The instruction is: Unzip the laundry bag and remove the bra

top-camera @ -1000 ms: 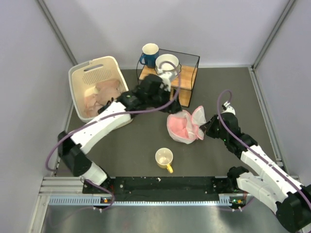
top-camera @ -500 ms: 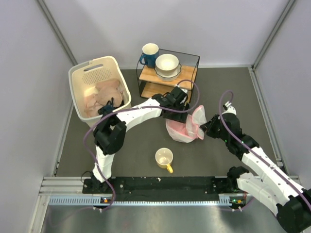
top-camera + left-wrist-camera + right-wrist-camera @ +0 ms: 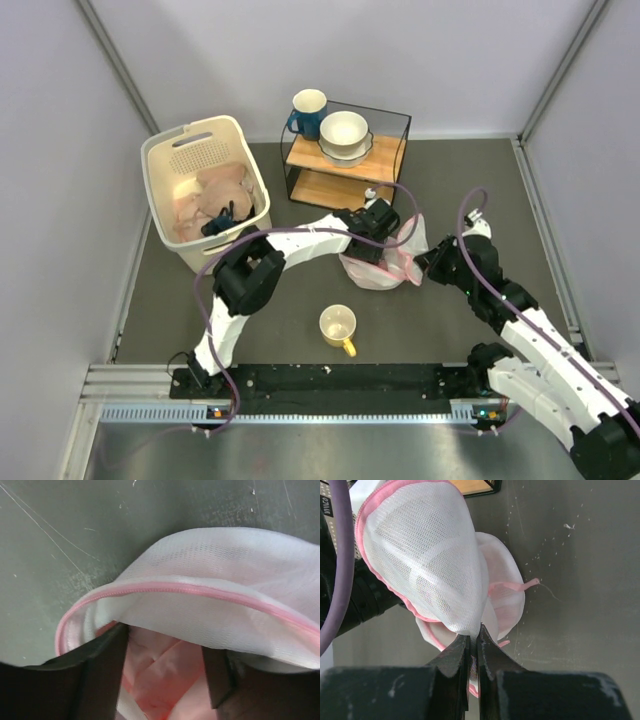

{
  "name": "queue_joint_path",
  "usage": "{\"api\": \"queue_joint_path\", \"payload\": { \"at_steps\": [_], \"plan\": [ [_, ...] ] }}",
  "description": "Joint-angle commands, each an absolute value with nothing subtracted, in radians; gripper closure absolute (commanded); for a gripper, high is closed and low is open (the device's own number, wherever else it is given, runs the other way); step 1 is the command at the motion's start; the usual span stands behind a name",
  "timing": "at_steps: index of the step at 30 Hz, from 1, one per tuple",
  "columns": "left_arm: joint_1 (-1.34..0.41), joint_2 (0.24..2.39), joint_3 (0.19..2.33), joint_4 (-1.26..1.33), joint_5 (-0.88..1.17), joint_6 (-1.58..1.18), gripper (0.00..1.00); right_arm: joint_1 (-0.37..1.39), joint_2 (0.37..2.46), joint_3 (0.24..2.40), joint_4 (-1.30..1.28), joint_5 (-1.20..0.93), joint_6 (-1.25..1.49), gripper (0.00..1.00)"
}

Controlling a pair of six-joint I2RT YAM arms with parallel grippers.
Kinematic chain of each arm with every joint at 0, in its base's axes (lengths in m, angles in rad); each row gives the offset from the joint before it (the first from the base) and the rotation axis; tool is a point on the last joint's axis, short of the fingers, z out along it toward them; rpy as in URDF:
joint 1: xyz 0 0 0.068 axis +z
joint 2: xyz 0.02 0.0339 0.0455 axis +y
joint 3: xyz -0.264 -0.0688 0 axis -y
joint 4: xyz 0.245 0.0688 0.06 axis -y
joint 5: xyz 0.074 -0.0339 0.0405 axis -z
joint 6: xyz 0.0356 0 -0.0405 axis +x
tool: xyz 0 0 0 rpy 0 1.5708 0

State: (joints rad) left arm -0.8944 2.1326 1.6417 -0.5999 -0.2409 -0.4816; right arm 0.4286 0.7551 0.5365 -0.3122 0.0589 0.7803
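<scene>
On the scuffed grey tabletop [image 3: 50,555], the domed white-mesh laundry bag [image 3: 425,555], rimmed with pink zip, is pinched at its edge by the right claw [image 3: 474,642]. The left claw [image 3: 162,647] gapes inside the bag's mouth, with the soft pink bra [image 3: 160,680] lying in the gap.

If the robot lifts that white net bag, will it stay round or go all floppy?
Probably floppy: the laundry bag folds and sags where the right hand pinches its edge. It looks light too, being thin see-through mesh. The soft pink bra inside may slide about as it lifts.
</scene>
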Motion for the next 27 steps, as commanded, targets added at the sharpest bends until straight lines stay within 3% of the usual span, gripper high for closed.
{"api": "queue_joint_path", "payload": {
  "at_steps": [1,3,15,27],
  "plan": [
    [-0.908,2.151,1.641,-0.611,-0.268,-0.500,0.70,0.422,0.715,0.541,-0.328,0.103,0.784,1.00],
    [-0.907,2.134,1.658,-0.646,-0.275,-0.494,1.00,0.422,0.710,0.545,-0.334,0.112,0.781,1.00],
    [-0.896,1.709,1.689,-0.680,0.128,-0.379,1.00,0.419,0.769,0.552,-0.325,0.133,0.769,1.00],
    [-0.787,1.596,1.710,-0.499,0.491,-0.521,1.00,0.417,0.773,0.511,-0.311,0.127,0.769,1.00]
  ]
}}
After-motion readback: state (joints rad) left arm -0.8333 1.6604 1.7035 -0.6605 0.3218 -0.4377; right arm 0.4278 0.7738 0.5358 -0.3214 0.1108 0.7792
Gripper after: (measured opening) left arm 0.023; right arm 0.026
